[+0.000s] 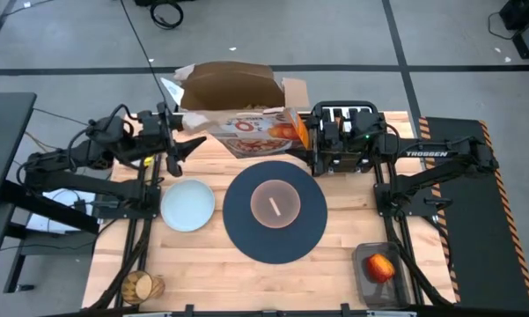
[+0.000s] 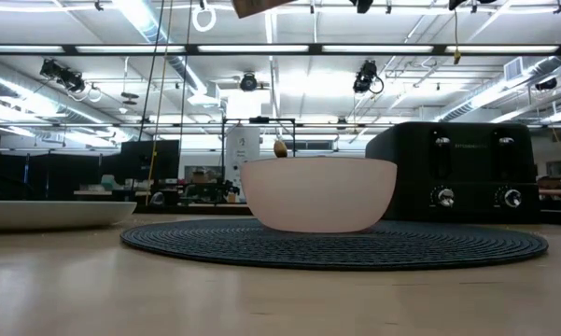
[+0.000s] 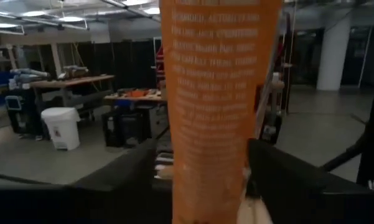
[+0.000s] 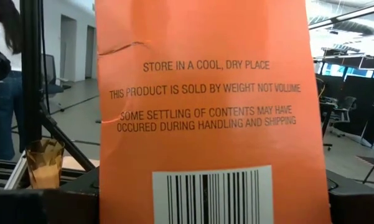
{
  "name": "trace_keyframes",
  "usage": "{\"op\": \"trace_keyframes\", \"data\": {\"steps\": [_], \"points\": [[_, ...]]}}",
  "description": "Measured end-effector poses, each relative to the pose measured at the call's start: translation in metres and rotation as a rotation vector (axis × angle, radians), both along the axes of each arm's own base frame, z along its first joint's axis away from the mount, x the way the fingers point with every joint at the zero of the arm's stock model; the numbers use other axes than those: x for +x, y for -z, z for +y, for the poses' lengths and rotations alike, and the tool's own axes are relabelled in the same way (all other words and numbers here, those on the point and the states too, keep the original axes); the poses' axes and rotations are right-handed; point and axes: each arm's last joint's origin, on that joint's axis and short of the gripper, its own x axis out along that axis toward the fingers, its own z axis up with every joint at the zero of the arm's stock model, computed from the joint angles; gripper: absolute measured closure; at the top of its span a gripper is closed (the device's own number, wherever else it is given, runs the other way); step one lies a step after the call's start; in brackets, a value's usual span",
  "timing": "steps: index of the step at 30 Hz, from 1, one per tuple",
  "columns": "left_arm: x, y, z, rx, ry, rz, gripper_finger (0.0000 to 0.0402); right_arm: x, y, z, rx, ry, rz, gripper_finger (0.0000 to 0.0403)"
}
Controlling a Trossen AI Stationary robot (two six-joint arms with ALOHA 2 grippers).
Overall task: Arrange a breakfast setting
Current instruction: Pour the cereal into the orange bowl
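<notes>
A pinkish bowl (image 1: 277, 204) is sitting at the centre of a large round navy placemat (image 1: 275, 211), which is lying in the middle of a pale wooden table (image 1: 334, 264). The bowl is smooth and rounded, the mat is showing a ribbed woven texture in the low view, and a gold spoon (image 1: 274, 207) is resting inside the bowl with its handle tip poking above the rim. Just beside the mat, on the left arm's side, a pale blue-grey plate (image 1: 188, 205) is lying flat and bare. An amber tumbler (image 1: 142, 287) is standing at the near left corner of the table, well apart from the plate. At the near right corner a red apple (image 1: 379, 266) is resting in a dark tray (image 1: 364, 280).

Beyond the mat, an orange cereal box (image 1: 260, 130) is being held up over the far edge of the table, its brown flaps open. The left gripper (image 1: 178, 145) is closing on one narrow printed side of the box, fingers open on either edge. The right gripper (image 1: 310, 134) is gripping the opposite end, where a barcode panel is showing, though the fingers are partly hidden. A black four-slot toaster (image 2: 467, 173), boxy with round knobs, is standing behind the mat under the right arm.
</notes>
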Motion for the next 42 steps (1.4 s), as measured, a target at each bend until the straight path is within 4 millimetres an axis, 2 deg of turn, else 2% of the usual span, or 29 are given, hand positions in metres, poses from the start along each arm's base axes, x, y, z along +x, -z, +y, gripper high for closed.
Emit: {"op": "trace_keyframes", "data": {"steps": [5, 7, 9, 11, 13, 20, 23, 25, 33, 42], "points": [[-0.004, 0.004, -0.001, 0.024, 0.035, 0.052, 0.035, 0.0, 0.0, 0.0, 0.0, 0.0, 0.0, 0.0123], [-0.004, 0.004, -0.002, 0.036, 0.051, 0.06, 0.0383, 0.0, 0.0, 0.0, 0.0, 0.0, 0.0, 0.0123], [-0.004, 0.004, -0.002, 0.05, 0.06, 0.064, 0.0384, 0.0, 0.0, 0.0, -0.001, 0.0, 0.0, 0.0123], [-0.003, 0.005, -0.002, 0.05, 0.061, 0.065, 0.0358, 0.0, 0.0, 0.0, -0.002, 0.0, 0.0, 0.0123], [-0.003, 0.005, -0.002, 0.045, 0.05, 0.071, 0.0313, 0.0, 0.0, 0.0, -0.002, 0.0, 0.0, 0.0123], [0.003, 0.008, 0.001, -0.018, -0.037, 0.074, 0.0096, 0.0, 0.0, 0.0, -0.003, 0.0, -0.002, 0.0123], [0.011, 0.009, 0.002, -0.015, -0.036, 0.073, 0.0022, 0.0, -0.002, 0.0, -0.006, 0.0, -0.016, 0.0123], [0.017, 0.01, 0.002, 0.001, -0.036, 0.075, 0.0011, -0.001, -0.003, 0.0, -0.008, 0.0, -0.027, 0.0123], [0.028, 0.01, 0.002, -0.019, -0.022, 0.049, 0.0032, -0.001, -0.004, 0.001, -0.026, -0.034, -0.044, 0.0123], [0.028, 0.001, -0.003, -0.013, 0.164, -0.044, 0.0032, -0.002, -0.007, 0.003, -0.041, -0.082, -0.073, 0.0123]]}}
